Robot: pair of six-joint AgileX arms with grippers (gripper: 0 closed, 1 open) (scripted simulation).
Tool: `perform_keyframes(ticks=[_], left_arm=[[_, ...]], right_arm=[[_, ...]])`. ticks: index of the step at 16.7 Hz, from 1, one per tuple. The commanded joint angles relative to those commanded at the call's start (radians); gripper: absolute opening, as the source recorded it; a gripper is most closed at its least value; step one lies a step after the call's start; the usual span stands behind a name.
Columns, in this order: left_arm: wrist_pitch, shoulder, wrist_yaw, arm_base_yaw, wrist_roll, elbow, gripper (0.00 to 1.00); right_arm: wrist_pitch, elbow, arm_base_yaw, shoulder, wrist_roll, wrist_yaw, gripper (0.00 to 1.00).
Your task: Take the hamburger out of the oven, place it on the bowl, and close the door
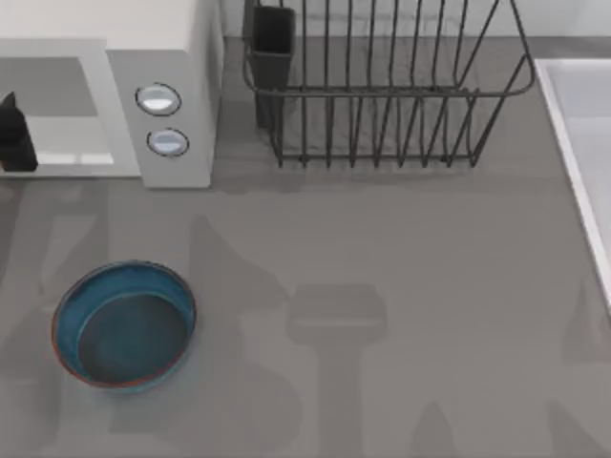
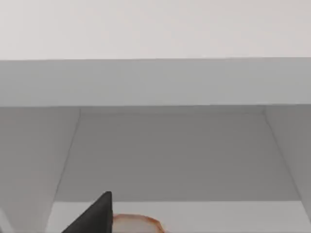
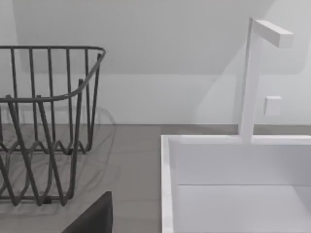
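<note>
Blue bowl (image 1: 124,326) sits apart — hamburger (image 2: 136,224) at oven (image 1: 177,57) mouth.

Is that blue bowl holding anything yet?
Empty. The bowl shows only its bare dark inside; the hamburger still sits inside the oven.

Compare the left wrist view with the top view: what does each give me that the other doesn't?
Left wrist view: the white inside of the oven, with the hamburger lying on its floor beside a dark finger. Top view: the blue bowl at the table's left with nothing in it, the oven's two knobs, the black dish rack and a white sink rim at the right. Shared: the oven itself, and the left gripper at its opening.
</note>
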Motion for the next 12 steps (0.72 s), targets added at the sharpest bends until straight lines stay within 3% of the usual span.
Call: perform_keyframes(ticks=[7, 12], left_arm=[[0.308, 0.634, 0.072, 0.065, 0.028, 0.230, 1.00], [0.438, 0.902, 0.102, 0.092, 0.040, 0.328, 1.00]], right_arm=[[0.000, 0.000, 0.000, 0.000, 0.000, 0.000, 1.00], [0.000, 0.000, 0.000, 0.000, 0.000, 0.000, 1.00]])
